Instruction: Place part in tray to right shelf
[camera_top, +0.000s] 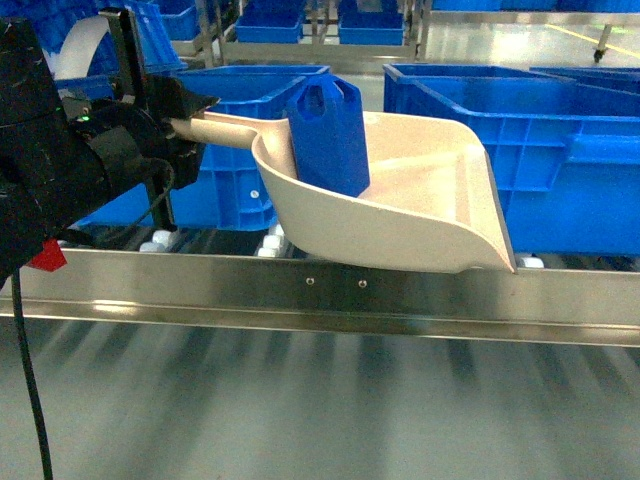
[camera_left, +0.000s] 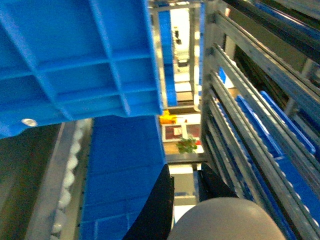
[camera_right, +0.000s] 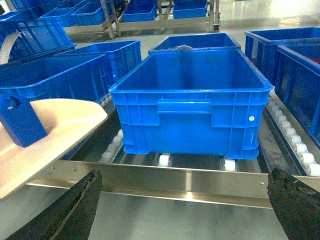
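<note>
The cream tray (camera_top: 430, 205) hangs tilted over the right shelf's steel front rail (camera_top: 320, 295); whether its lower edge touches the rail I cannot tell. The blue part (camera_top: 328, 135) stands upright inside it, near the handle end. My left gripper (camera_top: 178, 127) is shut on the tray's handle. In the left wrist view the black fingers (camera_left: 156, 210) flank the handle's rounded beige end (camera_left: 227, 220). The right wrist view shows the tray (camera_right: 55, 132) and part (camera_right: 20, 120) at the left. My right gripper (camera_right: 185, 200) is open in front of the rail (camera_right: 165, 180), holding nothing.
Large blue crates (camera_top: 520, 140) sit on the white rollers (camera_right: 163, 160) behind the tray, one directly ahead of the right gripper (camera_right: 190, 95). More crates and racks stand farther back. A black cable (camera_top: 25, 380) hangs at the left.
</note>
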